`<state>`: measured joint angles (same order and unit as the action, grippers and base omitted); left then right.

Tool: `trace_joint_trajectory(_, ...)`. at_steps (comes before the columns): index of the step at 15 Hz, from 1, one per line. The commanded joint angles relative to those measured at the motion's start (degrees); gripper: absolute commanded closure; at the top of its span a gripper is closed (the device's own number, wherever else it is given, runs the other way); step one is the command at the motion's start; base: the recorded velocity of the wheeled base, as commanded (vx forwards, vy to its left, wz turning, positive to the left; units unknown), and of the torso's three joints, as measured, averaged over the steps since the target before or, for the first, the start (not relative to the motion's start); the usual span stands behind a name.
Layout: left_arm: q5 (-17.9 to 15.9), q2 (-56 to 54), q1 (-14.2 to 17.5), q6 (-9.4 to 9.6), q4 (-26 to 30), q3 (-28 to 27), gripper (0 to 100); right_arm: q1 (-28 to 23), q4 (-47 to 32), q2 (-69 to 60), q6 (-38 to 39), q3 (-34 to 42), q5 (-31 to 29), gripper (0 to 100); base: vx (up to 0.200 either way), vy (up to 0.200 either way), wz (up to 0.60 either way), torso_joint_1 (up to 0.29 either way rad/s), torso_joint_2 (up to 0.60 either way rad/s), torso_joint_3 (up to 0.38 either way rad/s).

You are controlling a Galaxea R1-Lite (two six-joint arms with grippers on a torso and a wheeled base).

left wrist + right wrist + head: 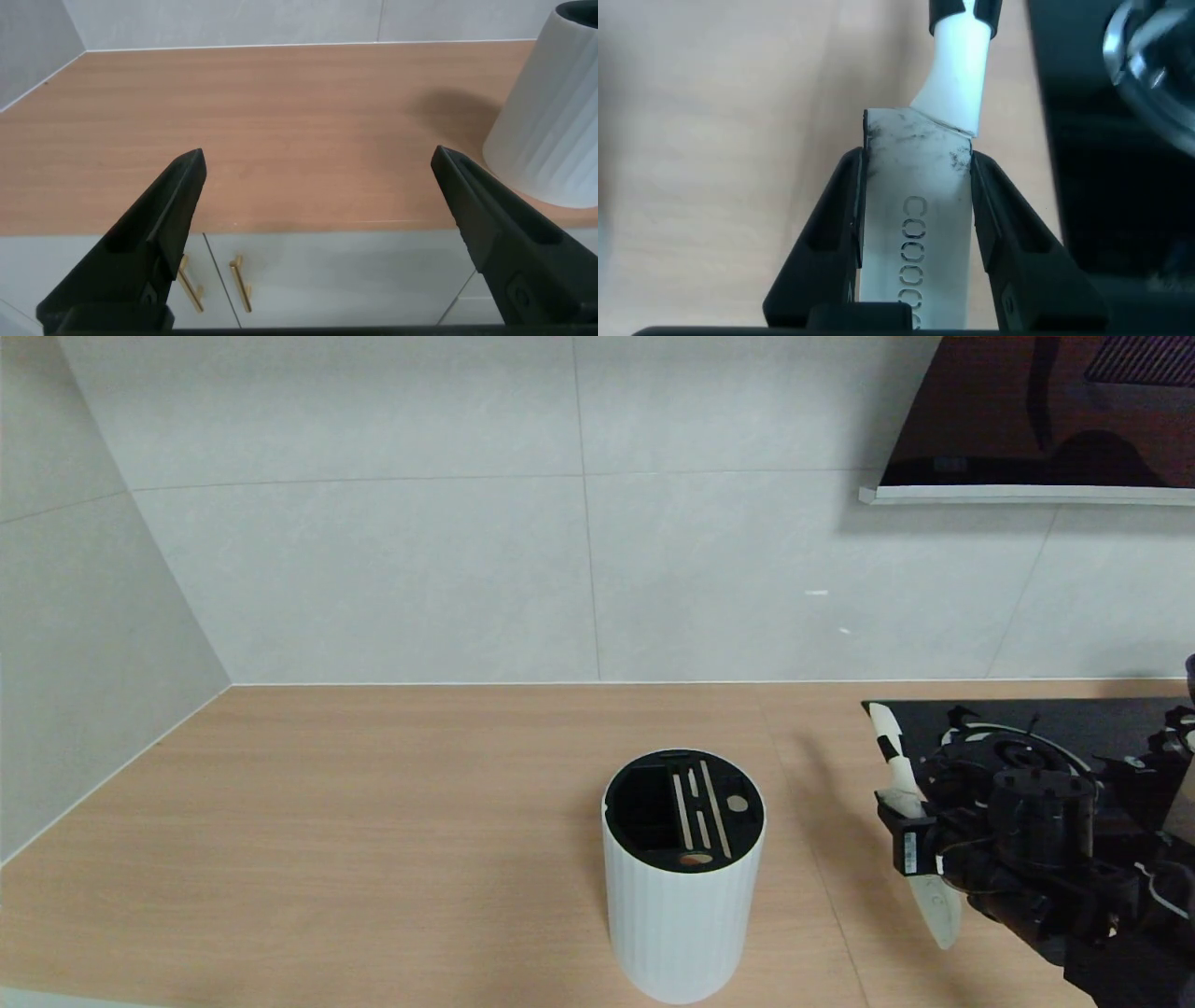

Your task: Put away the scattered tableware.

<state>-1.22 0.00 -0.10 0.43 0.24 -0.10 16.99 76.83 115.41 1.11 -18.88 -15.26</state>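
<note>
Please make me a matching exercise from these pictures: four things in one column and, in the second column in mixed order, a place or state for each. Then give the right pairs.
Things
1. knife
2. white holder
3. left gripper
4. black cooktop

Places and states
A. open, holding nothing
B. stands upright on the wooden counter
C. lies at the counter's end on the robot's right
D. clamped by its blade in the right gripper

Pairs: 1-D, 2-B, 3-A, 4-C.
</note>
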Motion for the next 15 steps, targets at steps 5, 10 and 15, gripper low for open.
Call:
trace_joint_trajectory(5, 0.0, 0.0, 0.0, 0.19, -0.1, 0.0, 0, 8.9, -0.3, -14.1, 2.5, 1.4, -0.5, 100, 0.000, 0.000, 0.00, 0.000, 0.00, 0.000)
trace_joint_trajectory(10, 0.3, 0.0, 0.0, 0.01, -2.1, -1.4, 0, 10.2, -1.9, -16.6, 3.0, 1.4, -0.5, 100, 0.000, 0.000, 0.00, 0.000, 0.00, 0.000)
trace_joint_trajectory(15, -11.7, 5.7, -0.1, -0.69, 5.8, -13.6, 0, 10.1, -4.5, -18.6, 3.6, -1.5, -0.5, 100, 0.000, 0.000, 0.00, 0.000, 0.00, 0.000)
